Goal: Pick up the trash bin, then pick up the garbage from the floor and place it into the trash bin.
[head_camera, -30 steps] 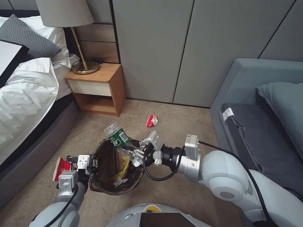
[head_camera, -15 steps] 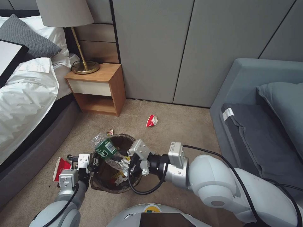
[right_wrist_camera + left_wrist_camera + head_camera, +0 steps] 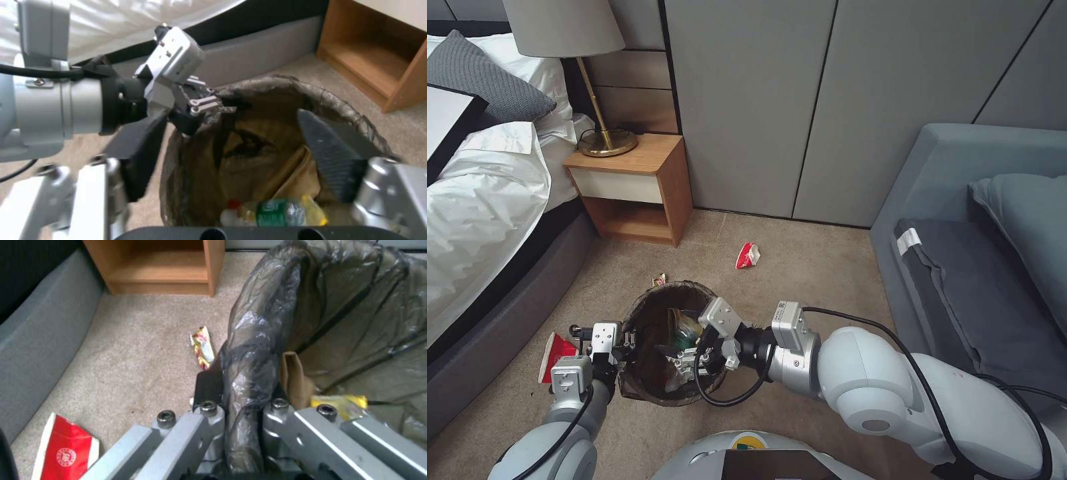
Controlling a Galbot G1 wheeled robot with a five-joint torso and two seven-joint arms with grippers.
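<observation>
one bottle [image 3: 285, 213] lies in the trash bin [image 3: 647, 390]; left tool [image 3: 242, 413] clamps its rim, right tool [image 3: 231, 156] apart.

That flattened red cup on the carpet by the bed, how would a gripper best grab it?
Probably from above, with the fingers across the red cup's narrow width. It lies crushed flat on the floor, so nothing stands up to catch from the side. The bed base sits close on one side, and the left gripper, clamped on the trash bin, is on the other.

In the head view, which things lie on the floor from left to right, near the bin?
Red cup → left gripper on the rim → trash bin → right gripper over the bin → crushed cup.
</observation>
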